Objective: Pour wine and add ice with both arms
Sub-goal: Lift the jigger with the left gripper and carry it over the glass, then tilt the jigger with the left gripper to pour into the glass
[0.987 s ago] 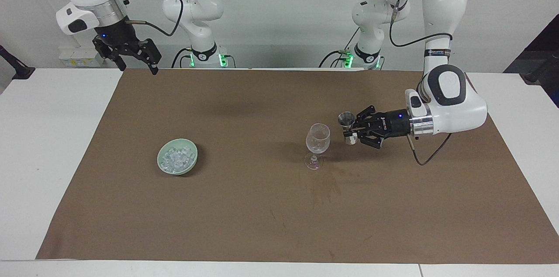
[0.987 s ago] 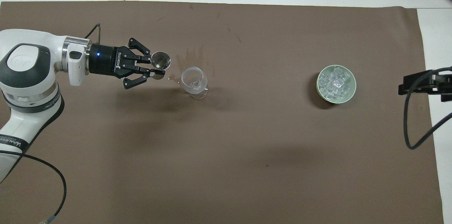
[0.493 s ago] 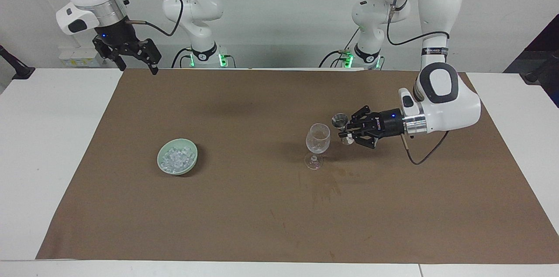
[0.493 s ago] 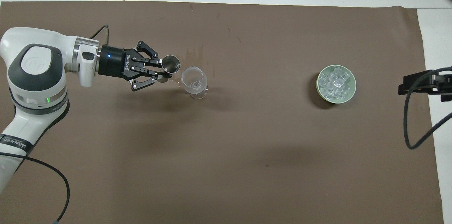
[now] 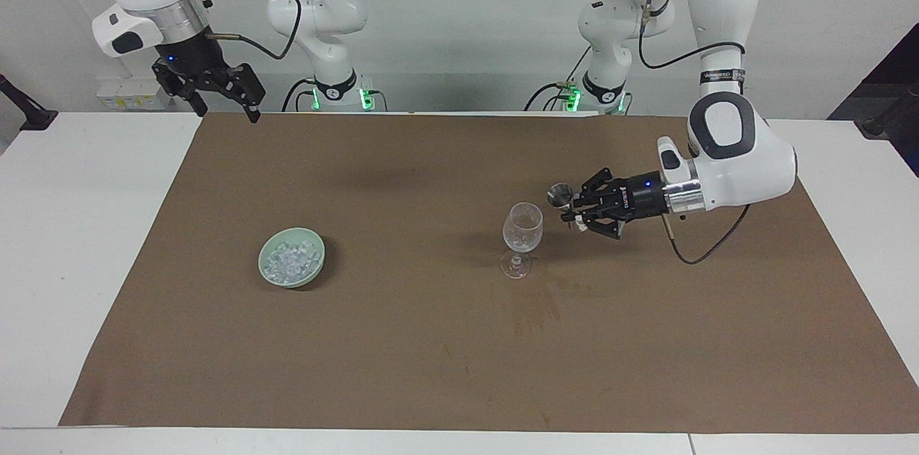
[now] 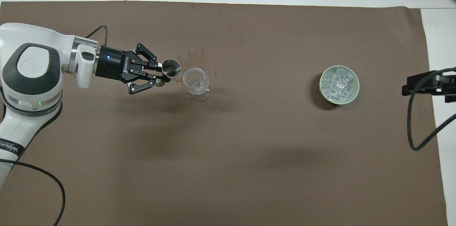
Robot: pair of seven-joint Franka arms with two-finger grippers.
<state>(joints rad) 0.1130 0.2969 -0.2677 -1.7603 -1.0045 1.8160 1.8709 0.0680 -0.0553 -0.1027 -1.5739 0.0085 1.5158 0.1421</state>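
We count two arms, two grippers, one bowl, one heap of ice, one stemmed glass, one jigger and one brown mat, and we go across the facing view from its left edge. The right gripper [image 5: 226, 105] hangs in the air over the mat's [image 5: 402, 340] short edge at its own end, its fingers spread wide with nothing between them; this arm waits. In the overhead view only a dark piece of that gripper [image 6: 427, 85] shows, cut off by the picture's edge. Next comes the pale green bowl [image 5: 268, 273] toward the right arm's end of the table, with the ice [image 5: 291, 260] heaped inside it; we cannot count the single cubes. Farther along stands the clear glass [image 5: 522, 227], upright on the mat. Just beside its rim, toward the left arm's end, the left gripper [image 5: 572, 207] reaches in sideways with its fingers closed tight on the waist of the silvery jigger [image 5: 560, 194], which is up in the air, its mouth beside the rim of the glass. We cannot make out any wine in the jigger or in the glass, and the jigger's lower cup is mostly hidden by the fingers. Compared with a second ago, the jigger has come closer to the glass, while the right gripper, bowl and glass have stayed put.
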